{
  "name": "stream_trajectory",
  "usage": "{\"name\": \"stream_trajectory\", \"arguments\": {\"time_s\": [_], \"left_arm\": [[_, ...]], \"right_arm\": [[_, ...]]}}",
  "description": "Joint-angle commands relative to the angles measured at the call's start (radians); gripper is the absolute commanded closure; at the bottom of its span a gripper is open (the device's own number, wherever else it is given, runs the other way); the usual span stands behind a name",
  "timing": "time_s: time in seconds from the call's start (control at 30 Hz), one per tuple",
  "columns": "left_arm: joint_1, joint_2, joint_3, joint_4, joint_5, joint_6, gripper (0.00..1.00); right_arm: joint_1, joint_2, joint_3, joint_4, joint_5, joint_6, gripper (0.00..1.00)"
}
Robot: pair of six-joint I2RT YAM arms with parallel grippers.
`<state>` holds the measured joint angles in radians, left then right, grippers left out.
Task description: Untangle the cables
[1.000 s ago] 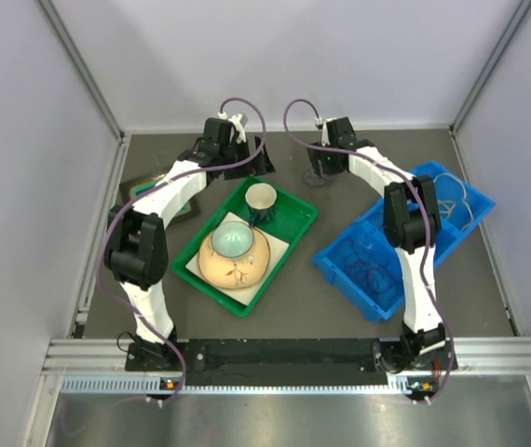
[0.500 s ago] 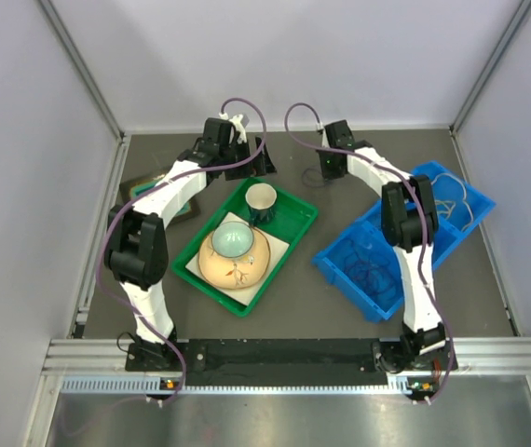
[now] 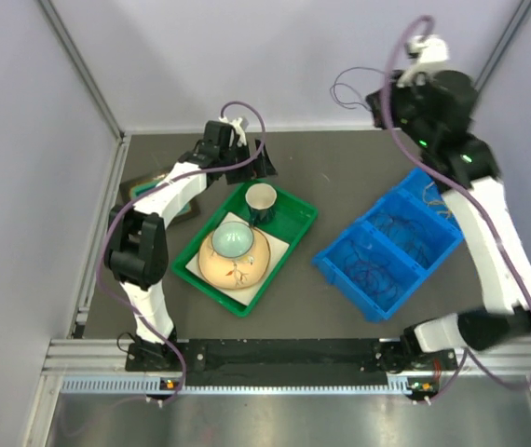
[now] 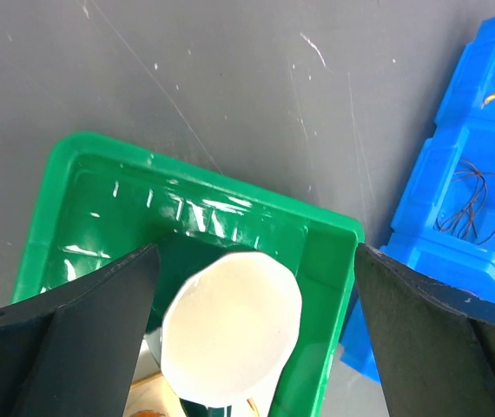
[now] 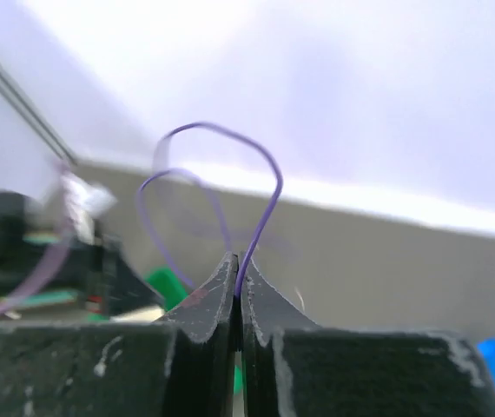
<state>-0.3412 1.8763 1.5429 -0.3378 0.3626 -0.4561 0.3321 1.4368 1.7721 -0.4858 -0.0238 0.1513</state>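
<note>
Right gripper [image 5: 237,265] high above the table [image 3: 331,177], jaws clamped on a thin purple cable [image 5: 269,187] loop: slim pinch, any snag probably tugs it free.

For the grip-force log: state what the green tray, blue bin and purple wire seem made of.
Green tray: glossy moulded plastic, by the bright glints on its floor. Blue bin: plastic too, with moulded dividers. Purple wire: thin, probably plastic-insulated; it holds a springy loop above the right gripper.

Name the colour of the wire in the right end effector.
Purple. The wire loops up from the right end effector; the right wrist view shows it best.
</note>
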Motion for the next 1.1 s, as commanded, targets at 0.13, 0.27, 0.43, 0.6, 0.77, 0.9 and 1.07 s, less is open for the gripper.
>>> {"name": "stream_trajectory", "arguments": {"time_s": [0.13,0.27,0.43,0.6,0.77,0.9,1.07], "left_arm": [[-0.001,-0.086,-0.012,0.034,0.012,-0.029,0.01],[0.001,-0.115,-0.018,0.028,0.004,-0.032,0.01],[0.001,-0.155,-0.046,0.031,-0.004,-0.035,0.01],[0.001,-0.180,-0.073,0.026,-0.001,-0.038,0.01],[-0.001,-0.193,-0.096,0.026,0.013,-0.044,0.01],[-0.001,-0.206,-0.110,0.028,0.009,-0.047,0.01],[-0.001,-0.213,-0.113,0.013,0.001,-0.041,0.01]], "right_arm": [[0.010,-0.234,-0.023,-0.170,-0.077,0.042,1.00],[0.010,-0.375,-0.131,-0.221,-0.100,0.088,1.00],[0.010,-0.506,-0.353,-0.264,-0.088,0.148,1.00],[0.010,-0.573,-0.583,-0.264,-0.079,0.197,1.00],[0.010,-0.578,-0.753,-0.218,-0.054,0.228,1.00],[0.010,-0.567,-0.905,-0.166,-0.034,0.231,1.00],[0.010,-0.553,-0.974,-0.146,-0.010,0.229,0.39]]}}
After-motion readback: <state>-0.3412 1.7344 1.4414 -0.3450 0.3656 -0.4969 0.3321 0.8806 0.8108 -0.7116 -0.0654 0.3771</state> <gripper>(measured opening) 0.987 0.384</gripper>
